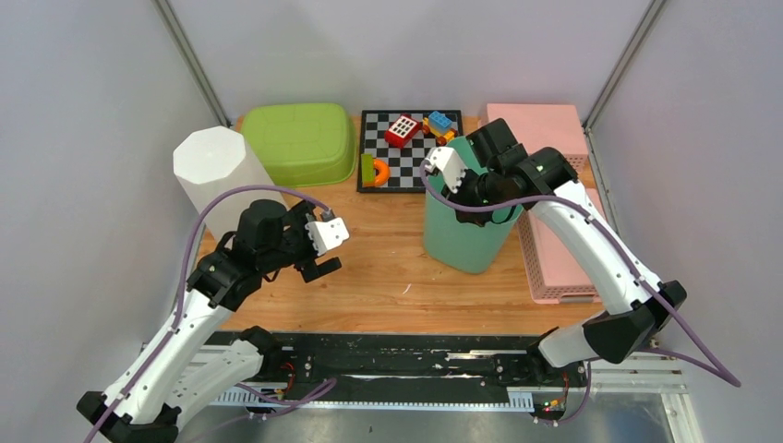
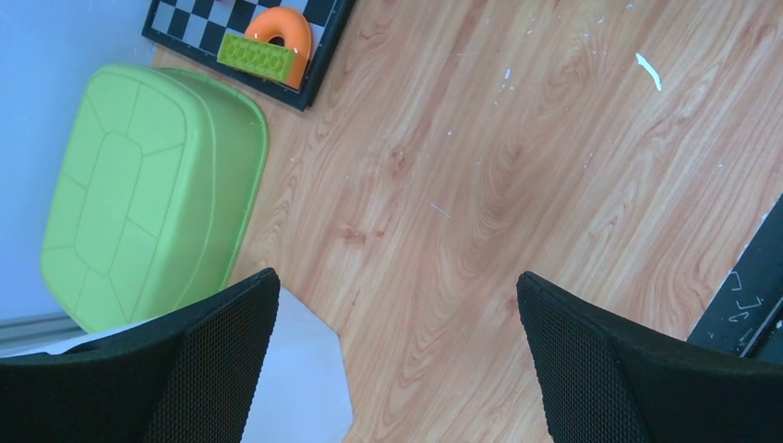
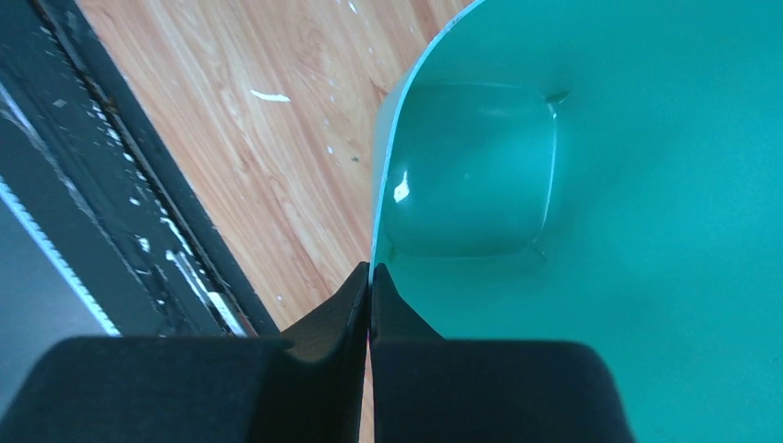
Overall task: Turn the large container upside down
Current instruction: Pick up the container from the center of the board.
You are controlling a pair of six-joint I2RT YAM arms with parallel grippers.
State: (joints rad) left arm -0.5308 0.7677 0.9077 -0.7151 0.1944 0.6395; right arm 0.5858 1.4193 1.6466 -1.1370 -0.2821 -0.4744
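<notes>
R arm (image 1: pixel 591 242) fwd, R pincer (image 3: pixel 370 277) nipping teal bin (image 3: pixel 646 185) rim.

There were two robot arms, a left arm (image 1: pixel 185 323) and a right arm (image 1: pixel 600 254). There was one teal bin (image 1: pixel 462 240), one white bin (image 1: pixel 217 175), one green tub (image 1: pixel 300 143) and one checkered board (image 1: pixel 411 171). There were two pink baskets, a back basket (image 1: pixel 540 125) and a side basket (image 1: pixel 559 272). The toys were one red block (image 1: pixel 403 130), one blue block (image 1: pixel 440 120), one green block (image 1: pixel 367 169) and one orange arch (image 1: pixel 381 175).

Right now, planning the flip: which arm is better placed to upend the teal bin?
Right. The right pincer is shut on the teal bin at its rim; the left pincer hangs open over the wooden table, away from it.
</notes>
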